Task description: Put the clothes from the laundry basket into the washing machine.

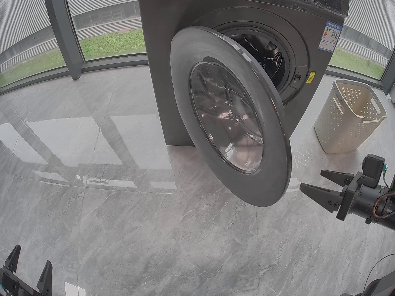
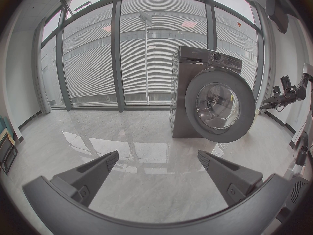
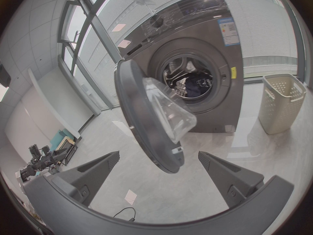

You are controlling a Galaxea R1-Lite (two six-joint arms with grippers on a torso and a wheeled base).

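The grey washing machine (image 1: pixel 230 17) stands ahead with its round door (image 1: pixel 230 116) swung wide open toward me. Inside the drum, dark clothes (image 3: pixel 194 84) lie in a heap. The cream laundry basket (image 1: pixel 349 116) stands on the floor to the machine's right, and its visible inside looks bare. My right gripper (image 1: pixel 319 186) hovers open and holds nothing, just right of the door's lower edge. My left gripper (image 1: pixel 29 266) is open low at the near left, far from the machine. The door (image 3: pixel 146 115) hangs just ahead of the right gripper (image 3: pixel 156 159).
Glossy grey tiled floor (image 1: pixel 123 210) spreads wide in front and to the left of the machine. Tall windows (image 2: pixel 146 49) run behind it. A small white light reflection shows on the floor near me. Equipment stands by the far wall (image 3: pixel 42 160).
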